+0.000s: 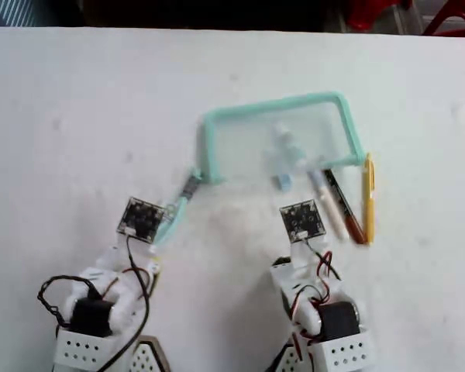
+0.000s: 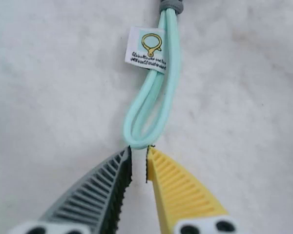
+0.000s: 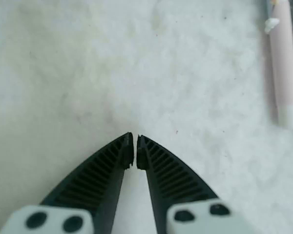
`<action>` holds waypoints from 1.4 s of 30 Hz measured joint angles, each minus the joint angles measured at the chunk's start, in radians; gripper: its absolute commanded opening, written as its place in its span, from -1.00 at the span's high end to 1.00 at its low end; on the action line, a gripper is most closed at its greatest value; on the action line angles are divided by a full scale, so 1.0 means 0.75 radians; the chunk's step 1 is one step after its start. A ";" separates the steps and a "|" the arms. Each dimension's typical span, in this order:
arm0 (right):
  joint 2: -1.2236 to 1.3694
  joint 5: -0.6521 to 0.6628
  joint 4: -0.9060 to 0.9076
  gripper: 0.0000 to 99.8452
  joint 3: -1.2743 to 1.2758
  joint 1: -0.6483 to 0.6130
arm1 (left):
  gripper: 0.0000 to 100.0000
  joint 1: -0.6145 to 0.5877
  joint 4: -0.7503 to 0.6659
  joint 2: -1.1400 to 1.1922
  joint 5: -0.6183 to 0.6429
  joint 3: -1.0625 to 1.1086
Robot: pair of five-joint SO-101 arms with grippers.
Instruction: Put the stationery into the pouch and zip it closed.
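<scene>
– So, step in hand?
– Prob. anchoring the pouch (image 1: 209, 147) so the pens can go in. Left gripper (image 2: 138, 155) sits at the end of the mint cord loop (image 2: 154, 102), fingers closed to a thin slit w/ nothing between them. The tips just touch the loop's end, and I can't tell if it's caught at all.
– How to do it well, then?
– Open a bit, get both strands between the fingers, then clamp. Pull lightly along the table (image 1: 77, 116), else the pouch swings and the pens scatter. Right gripper (image 3: 136, 145) is closed too and empty, over bare table w/ the pink pen (image 3: 284, 63) near. I'd take that one first, mid-barrel, b/c it's nearest.
– Where's the stuff, and how does it look?
– Pouch lies flat mid-table, beyond both arms. It's see-through w/ mint edging, and the cord comes off its near left corner w/ a white tag (image 2: 146, 48). Looks soft, so prob. slides and buckles easily. Pink pen, brown pen (image 1: 349, 217) & yellow pen (image 1: 367, 198) lie side by side at its near right corner, ends touching the edging. They're not inside, far as I can judge. Pale-blue bits (image 1: 284, 170) show through the pouch, can't tell what they are. Zip open or not: can't tell.
</scene>
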 measured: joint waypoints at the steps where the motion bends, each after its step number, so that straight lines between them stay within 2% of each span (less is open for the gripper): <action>1: 0.000 0.000 0.000 0.96 0.000 0.000 | 0.83 0.000 0.000 0.000 0.000 0.000; 3: 0.000 0.000 0.000 0.96 0.000 0.000 | 0.83 -0.018 0.000 0.004 0.000 -0.012; 10: 0.000 0.000 -0.004 0.96 0.000 0.000 | 0.83 -0.307 -0.031 -0.004 -0.033 -0.133; 13: 0.000 0.000 -0.039 0.96 0.000 0.000 | 0.83 -0.378 -0.031 -0.006 -0.221 -0.192; 18: 0.000 0.000 -0.104 0.96 0.000 0.000 | 0.83 -0.397 -0.047 -0.004 -0.589 -0.198; 21: 0.000 0.000 -0.110 0.96 0.000 -0.029 | 0.83 -0.397 -0.129 -0.002 -0.636 -0.198; 23: 0.000 0.000 -0.119 0.96 0.000 -0.025 | 0.83 -0.399 -0.186 -0.002 -0.554 -0.198; 28: 0.000 0.000 -0.278 0.96 0.000 -0.027 | 0.83 -0.426 -0.329 0.002 -0.223 -0.198; 33: 0.000 0.000 -0.554 0.96 0.000 -0.029 | 0.83 -0.444 -0.491 0.004 -0.160 -0.203; 36: 0.000 0.000 -0.718 0.96 0.000 -0.023 | 0.81 -0.444 -0.511 0.004 -0.035 -0.256; 39: 0.000 0.102 -0.863 0.96 0.000 0.080 | 0.66 -0.413 -0.487 0.002 0.092 -0.297; 42: 0.000 0.303 -0.982 0.96 -0.004 0.164 | 0.48 -0.342 -0.426 0.002 0.108 -0.303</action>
